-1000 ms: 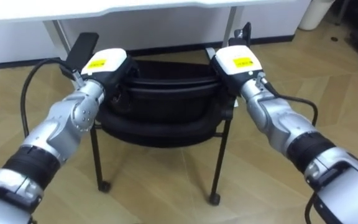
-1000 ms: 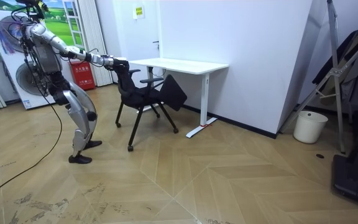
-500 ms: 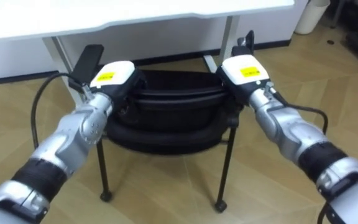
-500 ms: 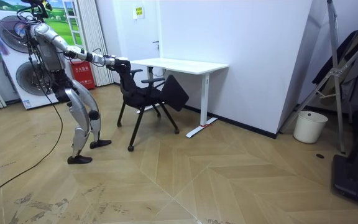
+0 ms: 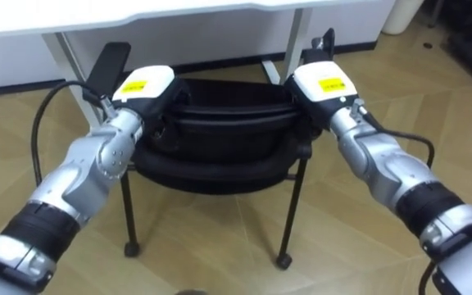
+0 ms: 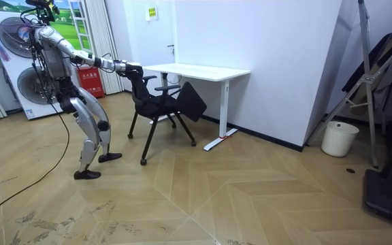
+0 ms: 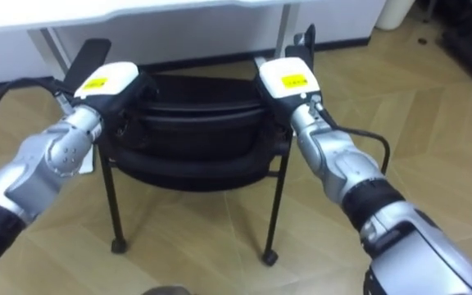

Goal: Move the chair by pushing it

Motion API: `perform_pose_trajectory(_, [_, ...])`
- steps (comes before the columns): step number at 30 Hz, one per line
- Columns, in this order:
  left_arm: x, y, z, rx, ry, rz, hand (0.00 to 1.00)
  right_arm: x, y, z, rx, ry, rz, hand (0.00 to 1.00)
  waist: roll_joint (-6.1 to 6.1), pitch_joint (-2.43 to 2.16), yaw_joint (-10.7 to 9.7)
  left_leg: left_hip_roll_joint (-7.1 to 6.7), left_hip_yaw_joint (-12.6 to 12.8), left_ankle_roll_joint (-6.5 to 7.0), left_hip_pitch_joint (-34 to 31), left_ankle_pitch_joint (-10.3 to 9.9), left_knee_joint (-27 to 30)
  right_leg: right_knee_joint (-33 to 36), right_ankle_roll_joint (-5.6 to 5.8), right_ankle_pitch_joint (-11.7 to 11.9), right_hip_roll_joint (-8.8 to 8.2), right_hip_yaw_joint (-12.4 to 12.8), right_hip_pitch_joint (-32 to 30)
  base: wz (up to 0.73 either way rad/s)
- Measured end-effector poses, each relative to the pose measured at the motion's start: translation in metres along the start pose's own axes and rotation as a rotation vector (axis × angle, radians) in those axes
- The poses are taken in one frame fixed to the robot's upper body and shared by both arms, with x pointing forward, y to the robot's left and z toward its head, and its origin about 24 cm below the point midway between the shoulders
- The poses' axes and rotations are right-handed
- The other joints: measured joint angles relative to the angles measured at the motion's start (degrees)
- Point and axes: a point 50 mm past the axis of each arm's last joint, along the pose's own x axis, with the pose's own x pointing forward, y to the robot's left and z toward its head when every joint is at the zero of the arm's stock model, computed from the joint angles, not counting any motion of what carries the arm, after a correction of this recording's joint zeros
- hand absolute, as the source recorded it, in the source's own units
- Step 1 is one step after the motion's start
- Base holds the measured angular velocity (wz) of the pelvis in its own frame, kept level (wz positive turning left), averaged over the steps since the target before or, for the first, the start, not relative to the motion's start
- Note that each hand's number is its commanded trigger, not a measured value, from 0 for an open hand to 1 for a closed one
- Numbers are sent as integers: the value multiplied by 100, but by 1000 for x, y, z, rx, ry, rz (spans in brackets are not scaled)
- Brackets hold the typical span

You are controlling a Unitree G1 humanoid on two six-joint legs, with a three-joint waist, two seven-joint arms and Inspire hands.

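Before the white desk (image 5: 179, 10) the black chair (image 5: 220, 156) stands, left hand (image 5: 143, 86) and right hand (image 5: 322, 84) on both ends of its backrest (image 5: 228, 105), probably to push it straight; whether they clasp it I cannot tell

Surface: you are working over a wood floor (image 6: 250, 197), laid as herringbone parquet.
Standing on it: you have the black chair (image 5: 220, 135) on thin legs with small wheels, the white table (image 6: 196, 70) just beyond it, and a white bin (image 6: 339, 138) by the far wall.
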Motion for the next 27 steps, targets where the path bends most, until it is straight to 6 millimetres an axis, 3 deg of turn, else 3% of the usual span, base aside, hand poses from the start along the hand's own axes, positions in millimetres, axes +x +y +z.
perform_pose_trajectory(3, [-1, 1, -1, 14, -7, -1, 100, 0, 3, 2, 14, 4, 2, 100, -77, 31, 78, 2, 39, 17, 48, -97, 99, 95, 16, 3, -16, 37, 22, -11])
perform_pose_trajectory(8, [0, 3, -1, 27, -15, -1, 100, 0, 4, 2, 17, 10, -13, 100, -66, 58, 95, 13, 0, 13, 39, -106, 155, 68, 69, 51, 43, 17, 42, -1])
perform_pose_trajectory(11, [5, 9, -1, 41, -20, 7, 100, 1, 3, 3, 23, 27, -36, 100, 3, 125, 117, 10, -306, -52, -37, -21, 137, -163, 14, 188, 254, -18, 76, 0])
perform_pose_trajectory(13, [9, 17, 1, 60, -26, 24, 100, 5, -3, 6, 23, 32, -66, 100, 82, 161, 160, -2, -718, -165, -180, 75, 123, -427, -88, 365, 504, -78, 42, -5])
perform_pose_trajectory(15, [11, 21, 2, 73, -27, 34, 100, 7, -6, 7, 28, 37, -78, 100, 78, 169, 162, 14, -876, -229, -257, 151, 87, -565, -131, 396, 595, -115, 23, 8])
perform_pose_trajectory(23, [11, 26, -7, 52, 1, 62, 100, 15, -16, 16, -2, 24, -71, 100, 57, 161, 168, 1, -869, -317, -237, 383, -253, -645, -244, 404, 597, -139, -70, 3])
perform_pose_trajectory(27, [11, 24, -10, 49, 3, 72, 100, 16, -18, 17, -22, 16, -65, 100, 57, 161, 10, -102, -991, -355, -227, 465, -316, -675, -310, 369, 584, -318, 21, 27])
